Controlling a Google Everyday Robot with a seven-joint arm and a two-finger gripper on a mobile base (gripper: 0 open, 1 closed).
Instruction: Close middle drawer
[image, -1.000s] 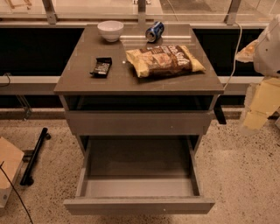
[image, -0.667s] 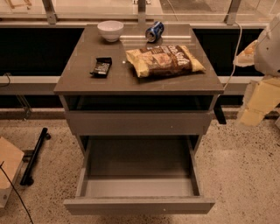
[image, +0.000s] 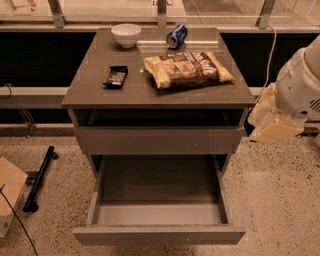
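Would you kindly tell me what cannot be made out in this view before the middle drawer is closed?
Camera view:
- Pincer, right of the cabinet: its arm is cut off by the right edge.
- Middle drawer: rear of its floor is shadowed beneath the upper drawer front.
- Can label: too small.

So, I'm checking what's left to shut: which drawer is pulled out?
The lower one, the middle drawer, extended far, floor showing; the taller front above sits under the tabletop. The gripper hangs right of both.
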